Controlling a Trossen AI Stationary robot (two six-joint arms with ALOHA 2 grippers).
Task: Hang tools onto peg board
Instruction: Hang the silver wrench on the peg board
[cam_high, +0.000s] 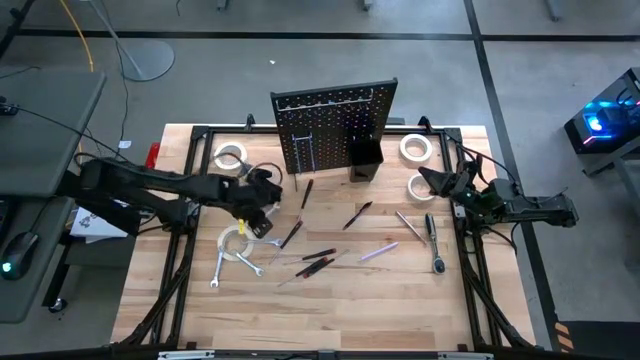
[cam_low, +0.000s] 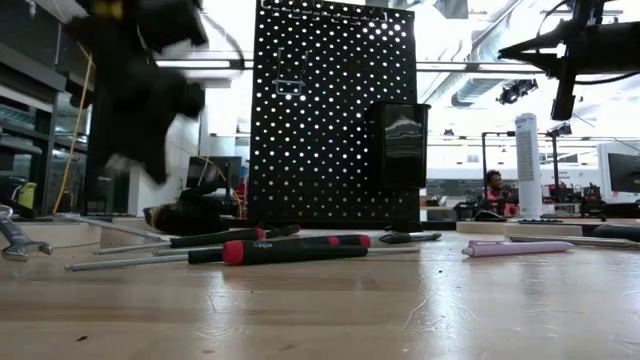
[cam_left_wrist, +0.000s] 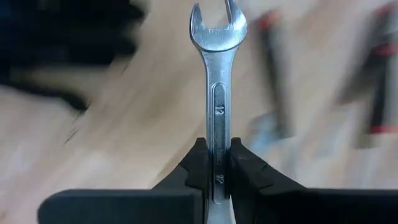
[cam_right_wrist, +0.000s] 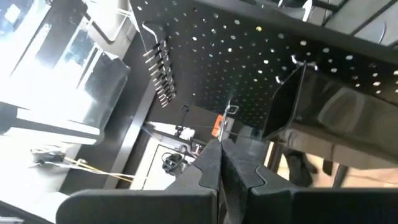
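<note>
Here, left gripper (cam_left_wrist: 216, 163) clamped on silver wrench (cam_left_wrist: 217, 74), seemingly above table (cam_high: 400, 300); right gripper (cam_right_wrist: 221, 163) closed, empty.

Overhead and table-level views share the peg board (cam_high: 335, 128); wrist cameras close.

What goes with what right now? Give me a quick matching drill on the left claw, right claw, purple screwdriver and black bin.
Things:
1. left claw
2. right claw
3. purple screwdriver
4. black bin

States:
A. mounted on the peg board front
B. shut on a silver wrench
C. shut, holding nothing
D. lying flat on the table

Pairs: 1-B, 2-C, 3-D, 4-A
</note>
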